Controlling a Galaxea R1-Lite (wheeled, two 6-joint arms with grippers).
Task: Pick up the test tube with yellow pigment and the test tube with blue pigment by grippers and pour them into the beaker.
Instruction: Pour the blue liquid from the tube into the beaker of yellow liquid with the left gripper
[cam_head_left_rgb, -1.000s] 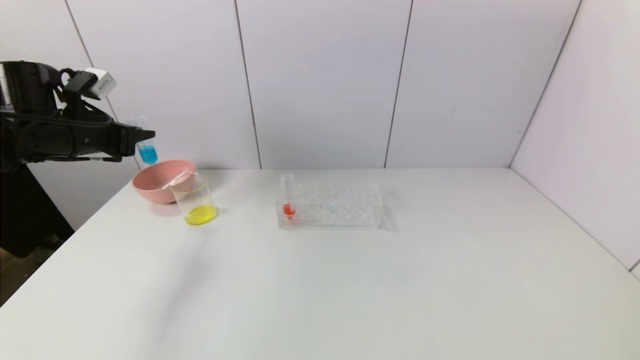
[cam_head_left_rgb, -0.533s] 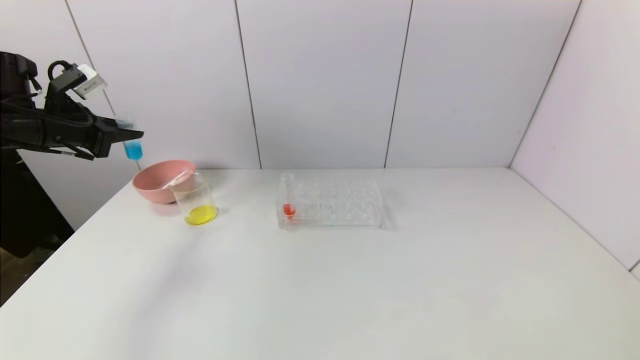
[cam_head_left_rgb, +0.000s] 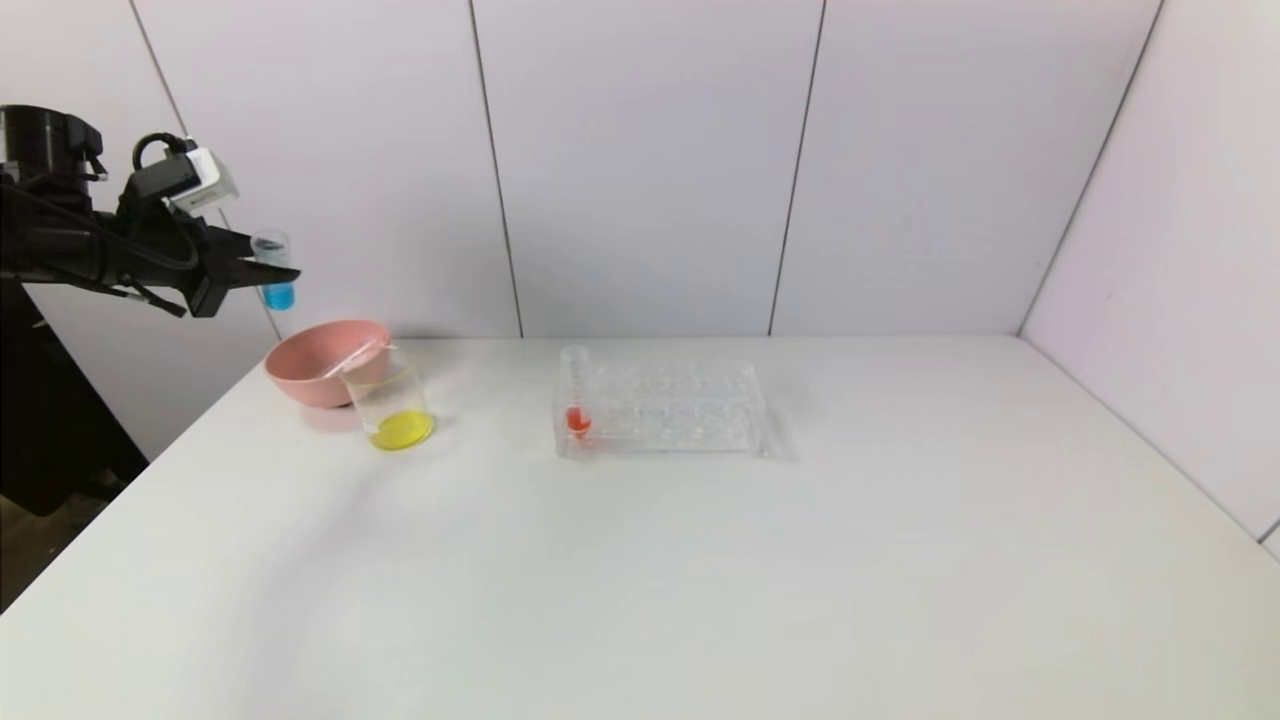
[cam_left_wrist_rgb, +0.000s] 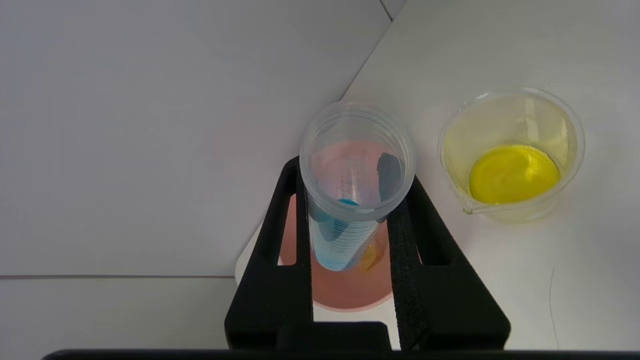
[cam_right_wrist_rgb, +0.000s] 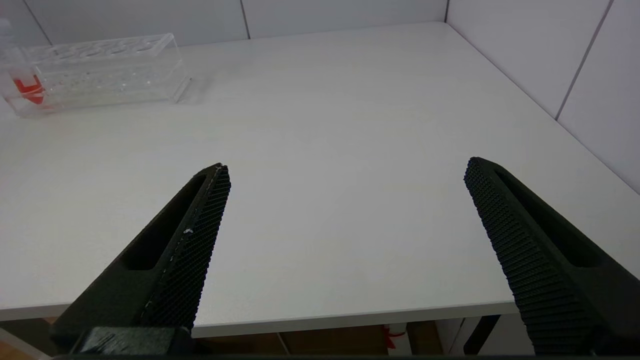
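Blue-pigment test tube (cam_head_left_rgb: 273, 270) is clamped upright in the left hand (cam_head_left_rgb: 262, 270) above the bowl (cam_head_left_rgb: 300, 372); next, tipping over the beaker (cam_head_left_rgb: 392, 405) is called for.

A lab bench: tube rack (cam_head_left_rgb: 660, 410), beaker (cam_head_left_rgb: 392, 405), white table (cam_head_left_rgb: 700, 580).

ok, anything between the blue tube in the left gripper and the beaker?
Nothing visible. The left gripper holds the clear test tube with blue liquid in open air above the pink bowl; the short glass beaker with yellow liquid stands beside the bowl, mouth open.
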